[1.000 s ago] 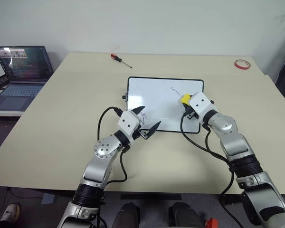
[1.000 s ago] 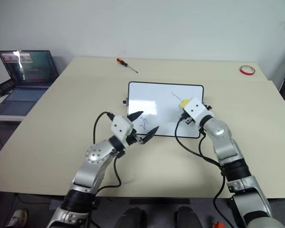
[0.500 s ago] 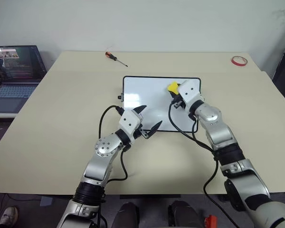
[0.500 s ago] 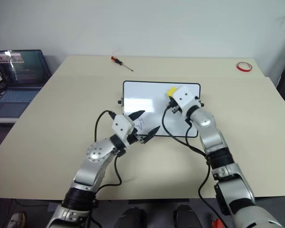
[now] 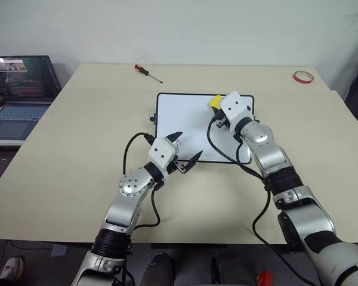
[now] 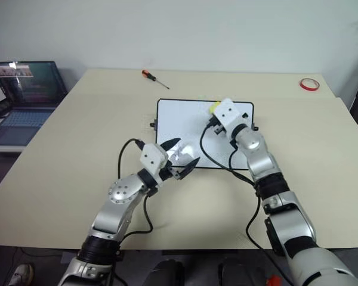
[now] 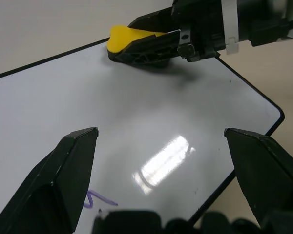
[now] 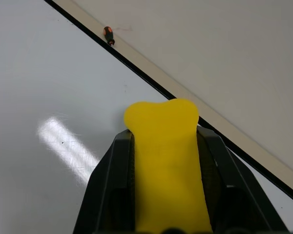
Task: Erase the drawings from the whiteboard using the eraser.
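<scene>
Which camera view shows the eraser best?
The right wrist view: the eraser appears large, clamped in the right gripper over the whiteboard. The left wrist view shows it from the side, and both eye views show a small yellow tip.

Right gripper (image 8: pixel 166 195) covers the near end of the eraser (image 8: pixel 163 146). Left gripper (image 5: pixel 180 149) blocks part of the whiteboard (image 5: pixel 185 113) near edge; drawings (image 7: pixel 100 199) cut off behind its fingers.

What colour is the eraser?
Bright yellow eraser, clearest in the right wrist view.
</scene>
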{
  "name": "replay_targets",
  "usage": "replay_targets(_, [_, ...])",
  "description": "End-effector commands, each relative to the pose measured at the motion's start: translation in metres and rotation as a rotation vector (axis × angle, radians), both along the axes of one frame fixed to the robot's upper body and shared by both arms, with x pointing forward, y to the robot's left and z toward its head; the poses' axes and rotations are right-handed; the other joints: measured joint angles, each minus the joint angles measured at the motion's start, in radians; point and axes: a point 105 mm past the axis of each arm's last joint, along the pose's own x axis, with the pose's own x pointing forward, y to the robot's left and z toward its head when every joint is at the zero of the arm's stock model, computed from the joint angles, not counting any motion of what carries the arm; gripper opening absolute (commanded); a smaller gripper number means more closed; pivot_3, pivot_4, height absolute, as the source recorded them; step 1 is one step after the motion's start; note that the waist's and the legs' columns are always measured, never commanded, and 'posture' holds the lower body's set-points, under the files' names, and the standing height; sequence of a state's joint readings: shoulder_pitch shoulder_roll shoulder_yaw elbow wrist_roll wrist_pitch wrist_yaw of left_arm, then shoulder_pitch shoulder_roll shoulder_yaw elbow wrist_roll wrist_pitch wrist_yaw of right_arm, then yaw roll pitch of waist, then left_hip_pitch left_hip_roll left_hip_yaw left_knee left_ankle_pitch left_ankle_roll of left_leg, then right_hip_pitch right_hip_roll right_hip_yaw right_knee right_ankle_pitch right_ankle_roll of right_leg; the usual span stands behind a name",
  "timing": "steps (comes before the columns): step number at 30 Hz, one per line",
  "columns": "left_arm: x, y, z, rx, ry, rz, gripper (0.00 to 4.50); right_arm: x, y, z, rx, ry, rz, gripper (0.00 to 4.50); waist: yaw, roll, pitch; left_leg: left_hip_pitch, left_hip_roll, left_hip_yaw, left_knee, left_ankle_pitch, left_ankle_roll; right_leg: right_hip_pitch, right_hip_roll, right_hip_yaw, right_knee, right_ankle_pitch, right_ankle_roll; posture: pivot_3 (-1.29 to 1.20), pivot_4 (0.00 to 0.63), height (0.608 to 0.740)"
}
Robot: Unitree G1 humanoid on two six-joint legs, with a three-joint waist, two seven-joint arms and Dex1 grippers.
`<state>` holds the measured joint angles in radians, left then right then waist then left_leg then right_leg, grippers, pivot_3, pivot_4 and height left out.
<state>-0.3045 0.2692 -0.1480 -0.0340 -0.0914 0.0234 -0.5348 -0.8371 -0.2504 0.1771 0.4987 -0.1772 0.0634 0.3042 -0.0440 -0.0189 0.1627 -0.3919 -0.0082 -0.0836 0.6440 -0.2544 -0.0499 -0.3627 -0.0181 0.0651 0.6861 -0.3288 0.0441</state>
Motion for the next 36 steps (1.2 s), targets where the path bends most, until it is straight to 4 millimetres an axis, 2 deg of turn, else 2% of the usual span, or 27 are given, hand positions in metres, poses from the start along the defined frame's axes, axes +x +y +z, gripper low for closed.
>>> replay_targets(1, [-0.003, -0.003, 0.012, -0.016, -0.041, -0.011, 4.5, -0.004, -0.017, -0.026, -0.065, 0.086, -0.048, 1.3, 0.0, 0.0, 0.0, 0.0, 0.0, 0.0, 0.0, 0.0, 0.0, 0.0, 0.0, 0.0, 0.001, 0.0, 0.0, 0.0, 0.15, 0.74])
replay_targets(6, [-0.003, -0.003, 0.013, -0.017, -0.041, -0.012, 4.5, -0.014, -0.045, -0.047, -0.123, 0.147, -0.115, 1.3, 0.008, 0.0, 0.0, 0.002, 0.0, 0.0, 0.001, 0.0, 0.0, 0.001, 0.0, 0.0, 0.002, 0.0, 0.0, 0.0, 0.15, 0.74])
replay_targets(9, [-0.004, -0.002, 0.013, -0.016, -0.038, -0.012, 4.5, -0.02, -0.059, -0.059, -0.153, 0.176, -0.144, 1.3, 0.015, 0.0, 0.0, 0.008, -0.001, -0.001, 0.001, 0.0, 0.0, 0.008, 0.0, 0.0, 0.0, 0.0, 0.0, 0.0, 0.15, 0.74])
replay_targets(14, [-0.003, -0.003, 0.013, -0.015, -0.034, -0.017, 4.5, -0.028, -0.07, -0.068, -0.166, 0.205, -0.163, 1.3, 0.015, -0.001, -0.001, 0.012, -0.001, -0.003, 0.001, 0.0, 0.0, 0.014, 0.0, -0.001, -0.004, 0.0, 0.001, 0.0, 0.15, 0.74])
replay_targets(20, [-0.002, -0.004, 0.013, -0.015, -0.031, -0.025, 4.5, -0.031, -0.076, -0.066, -0.169, 0.209, -0.177, 1.3, 0.015, -0.001, -0.001, 0.012, -0.001, -0.004, 0.001, 0.0, 0.0, 0.015, 0.0, 0.0, -0.005, 0.0, 0.001, 0.0, 0.15, 0.74])
replay_targets(25, [-0.002, -0.006, 0.012, -0.016, -0.03, -0.033, 4.5, -0.03, -0.068, -0.052, -0.102, 0.159, -0.161, 1.3, 0.016, -0.001, -0.001, 0.011, -0.001, -0.005, 0.001, 0.0, 0.0, 0.015, 0.0, -0.001, -0.005, 0.0, 0.001, 0.0, 0.15, 0.74])
replay_targets(29, [-0.002, -0.008, 0.012, -0.012, -0.03, -0.038, 4.5, -0.026, -0.045, -0.022, -0.005, 0.043, -0.093, 1.3, 0.012, -0.001, -0.001, 0.011, -0.001, -0.004, 0.0, 0.0, 0.0, 0.014, 0.0, 0.0, -0.005, 0.0, 0.001, 0.0, 0.15, 0.74])
replay_targets(32, [-0.002, -0.009, 0.012, -0.013, -0.03, -0.042, 4.5, -0.023, -0.036, -0.007, 0.041, -0.016, -0.079, 1.3, 0.007, 0.0, 0.001, 0.01, -0.001, -0.002, 0.0, 0.0, 0.0, 0.012, 0.0, -0.001, -0.004, 0.001, 0.001, 0.0, 0.15, 0.74])
replay_targets(36, [-0.003, -0.009, 0.011, -0.012, -0.029, -0.045, 4.5, -0.017, -0.028, 0.001, 0.066, -0.041, -0.065, 1.3, 0.002, 0.0, 0.001, 0.009, 0.0, 0.0, -0.002, 0.0, 0.0, 0.009, 0.0, 0.0, -0.004, 0.001, 0.001, 0.0, 0.15, 0.74])
